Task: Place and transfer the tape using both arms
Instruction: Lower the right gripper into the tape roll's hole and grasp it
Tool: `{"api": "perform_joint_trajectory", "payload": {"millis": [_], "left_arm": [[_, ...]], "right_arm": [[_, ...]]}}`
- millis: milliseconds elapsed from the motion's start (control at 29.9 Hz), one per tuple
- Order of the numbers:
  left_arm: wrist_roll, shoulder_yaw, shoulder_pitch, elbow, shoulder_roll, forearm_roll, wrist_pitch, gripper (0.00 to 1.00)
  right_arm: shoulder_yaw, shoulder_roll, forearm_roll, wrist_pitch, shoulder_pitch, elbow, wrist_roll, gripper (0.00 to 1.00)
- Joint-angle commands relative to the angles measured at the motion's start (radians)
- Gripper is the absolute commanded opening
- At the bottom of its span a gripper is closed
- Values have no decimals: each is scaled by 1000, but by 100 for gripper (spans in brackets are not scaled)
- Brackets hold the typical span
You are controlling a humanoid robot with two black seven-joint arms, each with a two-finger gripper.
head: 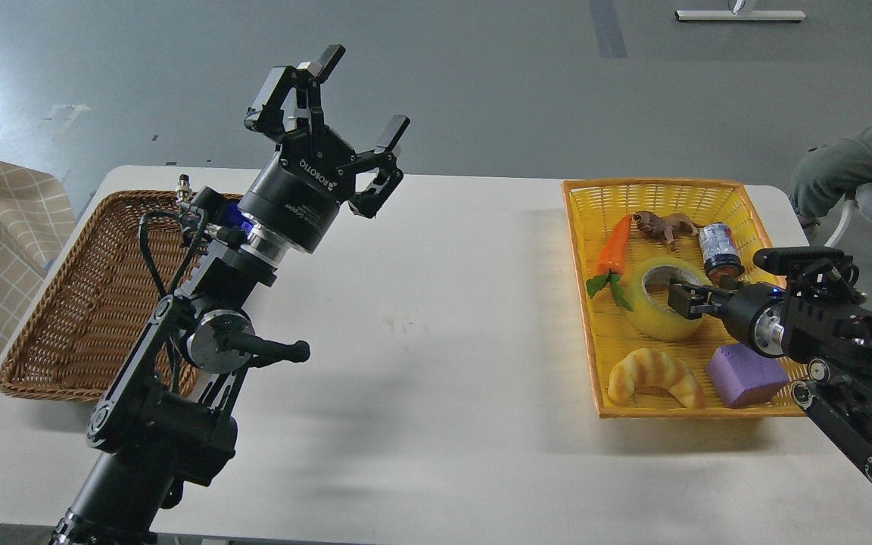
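The tape [649,319], a translucent yellow roll with a pale core, lies in the yellow basket [578,227] at the right of the table. My right gripper [683,300] comes in from the right and sits at the roll's right rim, its dark fingers over the core opening. They are too small and dark to tell whether they are closed on the rim. My left gripper [364,91] is open and empty, raised high above the table's left half, beside the brown wicker basket [65,303].
The yellow basket also holds a toy carrot [615,244], a brown toy animal [664,224], a small bottle [717,250], a croissant [652,375] and a purple block [746,375]. A seated person [852,159] is at the far right.
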State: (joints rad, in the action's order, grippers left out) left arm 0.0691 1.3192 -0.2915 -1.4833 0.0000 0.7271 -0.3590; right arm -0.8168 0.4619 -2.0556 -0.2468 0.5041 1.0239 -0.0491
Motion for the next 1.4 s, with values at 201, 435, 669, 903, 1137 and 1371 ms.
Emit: {"api": "perform_joint_trajectory", "payload": {"millis": [201,435,669,903,1137,1371], "left_arm": [[3,0,-2,0,0,2,0,98],[3,0,-5,-2,0,3,2,98],[1,2,-5,-2,0,5,2,98],[3,2,-5,-2,0,6,2,98],[1,2,-5,-2,0,6,2,98],[3,0,-5,-2,0,8,2,98]], "right_arm": [[2,-3,2,75,-19,2,0,48],[19,3,0,67,-36,10,0,48],[41,3,-26,66,-39,9,0,51],[39,-3,-25,69,-38,9,2,45],[38,-3,-23,69,-33,10,28,33],[30,6,-23,69,-39,28,34,26]]}}
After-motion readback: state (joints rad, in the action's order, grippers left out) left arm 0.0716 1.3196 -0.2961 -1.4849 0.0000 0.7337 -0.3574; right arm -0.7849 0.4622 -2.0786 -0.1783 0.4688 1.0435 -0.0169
